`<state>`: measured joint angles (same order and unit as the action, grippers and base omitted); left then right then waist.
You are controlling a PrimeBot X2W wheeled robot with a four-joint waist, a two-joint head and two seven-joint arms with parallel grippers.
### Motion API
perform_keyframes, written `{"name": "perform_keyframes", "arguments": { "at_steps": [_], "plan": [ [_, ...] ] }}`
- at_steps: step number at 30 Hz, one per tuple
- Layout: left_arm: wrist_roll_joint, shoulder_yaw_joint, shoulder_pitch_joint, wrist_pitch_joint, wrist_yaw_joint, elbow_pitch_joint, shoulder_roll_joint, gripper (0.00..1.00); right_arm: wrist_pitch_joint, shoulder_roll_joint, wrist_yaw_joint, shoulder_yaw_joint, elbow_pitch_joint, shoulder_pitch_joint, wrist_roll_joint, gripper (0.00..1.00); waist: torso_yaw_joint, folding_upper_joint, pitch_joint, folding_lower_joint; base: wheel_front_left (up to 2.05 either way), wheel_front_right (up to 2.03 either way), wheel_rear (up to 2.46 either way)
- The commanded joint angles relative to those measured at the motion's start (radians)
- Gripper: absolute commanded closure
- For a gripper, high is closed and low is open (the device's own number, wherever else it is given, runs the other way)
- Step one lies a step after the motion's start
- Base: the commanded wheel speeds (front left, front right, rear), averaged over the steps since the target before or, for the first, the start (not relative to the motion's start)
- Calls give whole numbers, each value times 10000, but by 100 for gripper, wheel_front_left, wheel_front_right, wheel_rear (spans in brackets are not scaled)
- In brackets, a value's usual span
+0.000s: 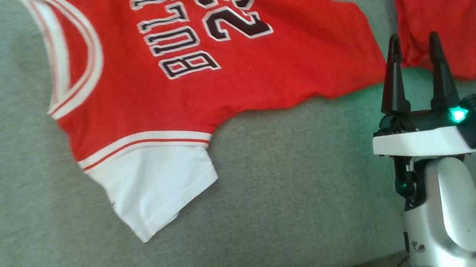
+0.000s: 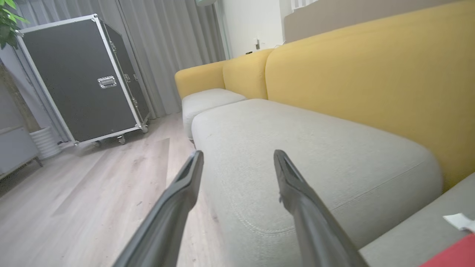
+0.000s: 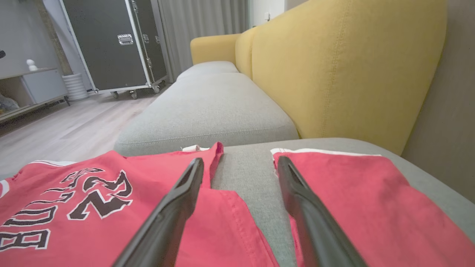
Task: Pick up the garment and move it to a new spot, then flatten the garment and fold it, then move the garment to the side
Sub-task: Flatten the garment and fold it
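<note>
Head view: a red jersey [image 1: 242,75] lies spread flat on the grey seat cushion [image 1: 301,188] of a sofa, printed side up. Its black-and-white lettering and the number 23 run toward the top edge. The white-trimmed neck opening [image 1: 76,55] is at the left and a white sleeve [image 1: 154,186] points toward the lower edge. A second red piece [image 1: 450,35] lies at the upper right, apart from the jersey, with a strip of grey cushion between them.

The right gripper [image 1: 413,37] stands at the right of the head view on its pale forearm. Its two dark fingers are spread, with nothing between them, and their tips are near the gap between the two red cloths.

Right wrist view: the right gripper [image 3: 239,161] is released. Its fingers frame the strip of grey cushion, with the jersey [image 3: 74,207] to one side and the second red piece [image 3: 352,200] to the other.

Left wrist view: the left gripper [image 2: 238,152] is released and empty, its fingers wide apart. It points along a bare grey cushion toward the yellow backrest [image 2: 352,74]. A red corner of cloth [image 2: 452,254] shows at the lower right. Behind, a black wheeled case [image 2: 78,78] stands on the pale wooden floor [image 2: 92,185] before grey curtains [image 2: 167,44].
</note>
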<state>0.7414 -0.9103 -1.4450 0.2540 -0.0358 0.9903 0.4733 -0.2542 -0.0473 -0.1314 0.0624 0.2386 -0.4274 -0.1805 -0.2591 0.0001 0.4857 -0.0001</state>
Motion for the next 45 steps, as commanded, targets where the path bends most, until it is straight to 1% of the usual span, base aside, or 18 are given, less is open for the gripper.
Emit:
{"name": "perform_keyframes", "arguments": {
  "at_steps": [1,4,7,11,14,15,19,25,30,33,36,38,41,45],
  "plan": [
    [111,494,69,74,4,-471,208,0,-76,-29,7,80,-216,-39,129,0,591,-1,-632,1,0,0,0],
    [146,1212,1280,75,10,-1474,0,0,-76,-29,7,-93,-19,58,354,0,1074,-1,-1203,1,0,0,0],
    [61,1921,2710,76,-72,-2556,-217,0,-76,-29,7,-282,170,216,539,0,1569,-1,-1735,1,0,0,0],
    [-177,2826,4759,76,-291,-4007,-612,0,-76,-29,7,-429,416,548,793,0,2197,-1,-2367,1,0,0,0],
    [-463,3293,6237,77,-442,-4901,-935,0,-76,-29,7,-514,606,834,894,0,2572,-1,-2782,1,0,0,0],
    [-463,3293,6237,77,-442,-4901,-935,0,-76,-29,7,-514,606,834,894,0,2572,-1,-2782,1,0,0,0],
    [-736,3910,8057,77,-640,-5798,-1390,0,-76,-29,7,-461,915,1225,871,0,2826,-1,-3298,1,0,0,0],
    [-1067,4738,10299,77,-720,-6567,-2093,0,-76,-29,7,-313,1149,1744,638,0,2844,-1,-3970,1,0,0,0],
    [-1376,5366,11421,77,-642,-6982,-2514,0,-76,-29,7,-229,1144,1983,497,0,2772,-1,-4167,1,0,0,0],
    [-1596,5468,11645,77,-514,-7025,-2646,0,-76,-29,7,-188,1118,2001,478,0,2726,-1,-4184,1,0,0,0],
    [-1593,5197,11750,-113,-317,-6803,-2766,0,-76,-29,7,-149,1088,1942,459,0,2646,-1,-4149,1,0,0,0],
    [-1445,4825,11893,-864,-151,-6501,-2855,0,-76,-29,7,-120,1072,1916,439,0,2591,-1,-4134,1,0,0,0],
    [-994,4301,12133,-2391,193,-6081,-2936,0,-76,-29,7,-115,1052,1940,393,0,2527,-1,-4143,1,0,0,0],
    [-689,4073,12300,-3311,328,-6148,-2879,0,-76,-29,7,-128,1078,1952,305,0,2451,-1,-4159,1,0,0,0]
  ]
}}
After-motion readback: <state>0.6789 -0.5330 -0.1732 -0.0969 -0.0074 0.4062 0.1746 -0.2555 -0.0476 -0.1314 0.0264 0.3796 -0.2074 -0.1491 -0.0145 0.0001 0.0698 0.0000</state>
